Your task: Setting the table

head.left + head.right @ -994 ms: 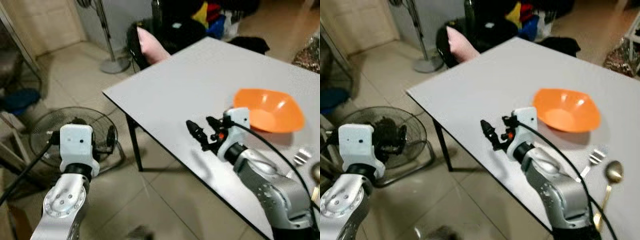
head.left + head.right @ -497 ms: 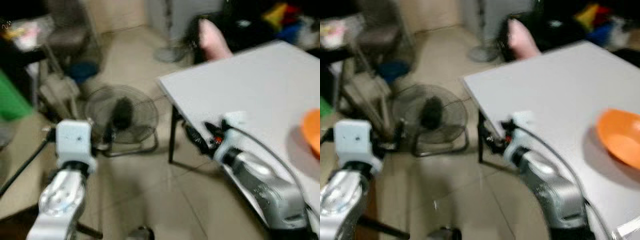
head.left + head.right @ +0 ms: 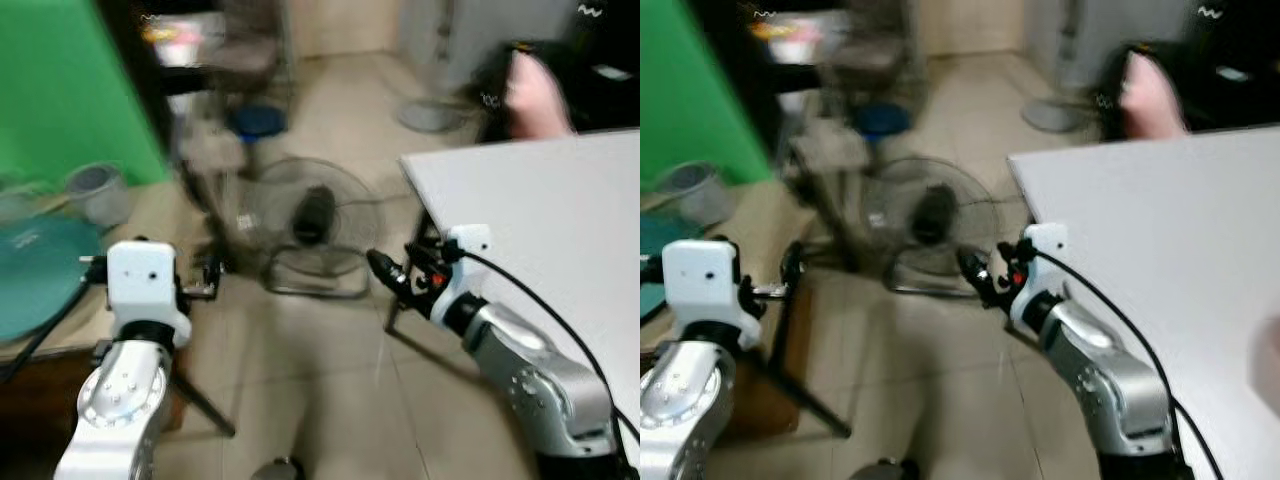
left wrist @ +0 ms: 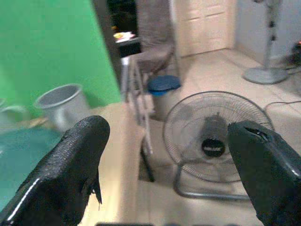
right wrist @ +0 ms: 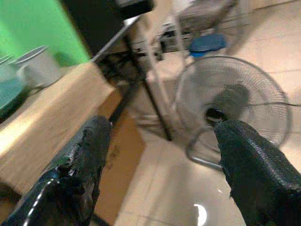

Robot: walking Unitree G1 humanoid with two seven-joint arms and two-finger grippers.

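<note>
As view has swung left, bowl and cutlery are lost from sight; white bench (image 3: pixel 560 220) corner now at right, floor fan (image 3: pixel 315 215) ahead. Left claw (image 4: pixel 164 165) wide, nothing held. Right claw (image 5: pixel 160 165) wide, nothing held. More tableware likely being fetched.

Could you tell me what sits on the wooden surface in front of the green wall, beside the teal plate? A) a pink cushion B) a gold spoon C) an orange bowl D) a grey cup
D: a grey cup stands on the wooden surface before the green wall, next to the teal plate, seen beyond one of the open left claw's fingers.
</note>
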